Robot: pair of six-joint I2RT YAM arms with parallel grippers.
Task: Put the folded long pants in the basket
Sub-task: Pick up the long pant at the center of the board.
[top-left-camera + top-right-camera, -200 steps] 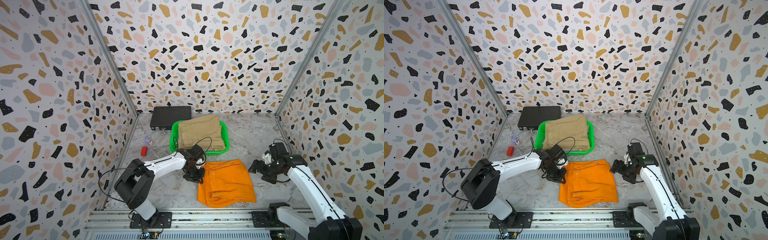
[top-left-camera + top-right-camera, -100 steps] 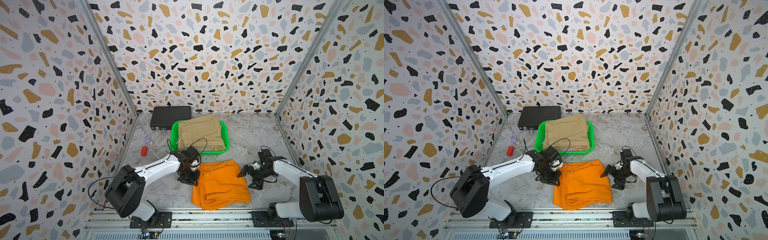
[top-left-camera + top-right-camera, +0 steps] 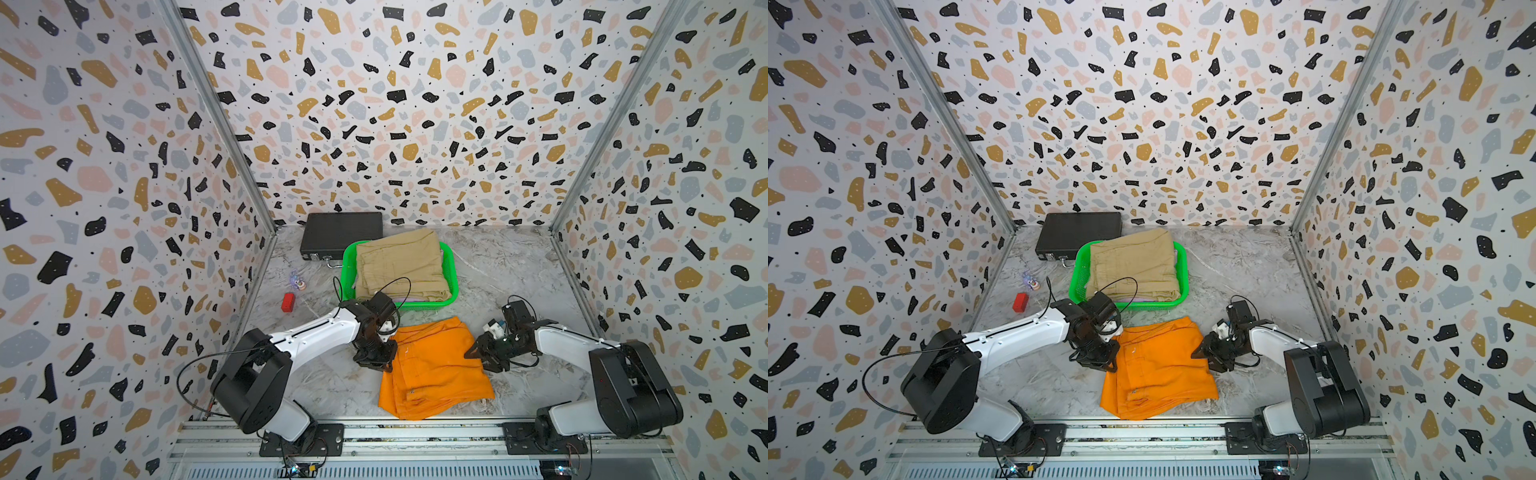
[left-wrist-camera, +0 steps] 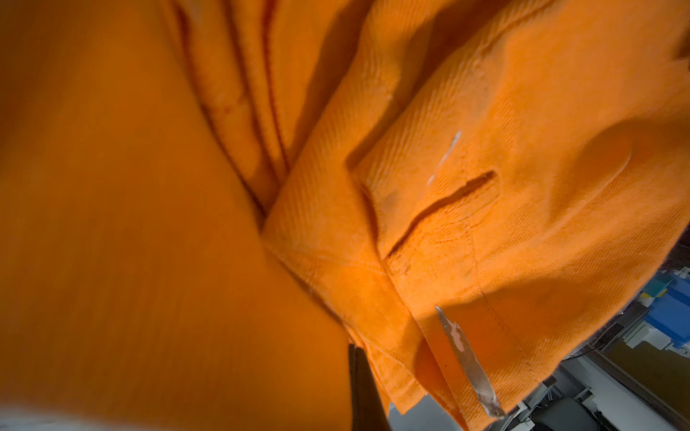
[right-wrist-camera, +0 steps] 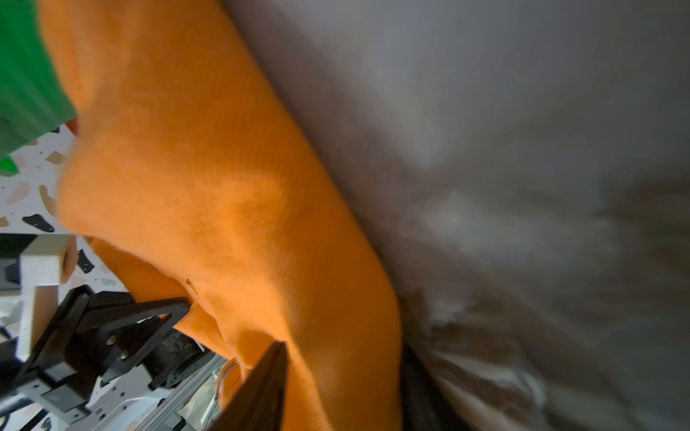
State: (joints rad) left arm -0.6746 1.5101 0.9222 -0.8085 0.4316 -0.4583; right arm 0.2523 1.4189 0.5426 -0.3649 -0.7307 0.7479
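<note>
The orange folded long pants [image 3: 432, 365] [image 3: 1158, 365] lie flat on the marble table in front of the green basket [image 3: 453, 270] [image 3: 1077, 274]. Khaki pants [image 3: 399, 266] fill the basket, with a lilac sliver [image 3: 409, 299] showing beneath them. My left gripper [image 3: 384, 361] [image 3: 1106, 361] is shut on the orange pants' left edge; in the left wrist view orange cloth [image 4: 485, 224] fills the frame. My right gripper [image 3: 473, 353] [image 3: 1198, 353] is closing on the right edge, and in its wrist view the cloth [image 5: 224, 205] fills the gap between the fingers [image 5: 261, 392].
A flat black case [image 3: 340, 237] lies behind the basket at the back left. A small red block [image 3: 287, 302] and a tiny toy [image 3: 297, 282] sit near the left wall. Speckled walls close in three sides, and a metal rail [image 3: 415, 432] runs along the front.
My right gripper came in low from the right to the orange pants' right edge and is closing on it. My left gripper kept its hold; the pants slid a little to the left.
</note>
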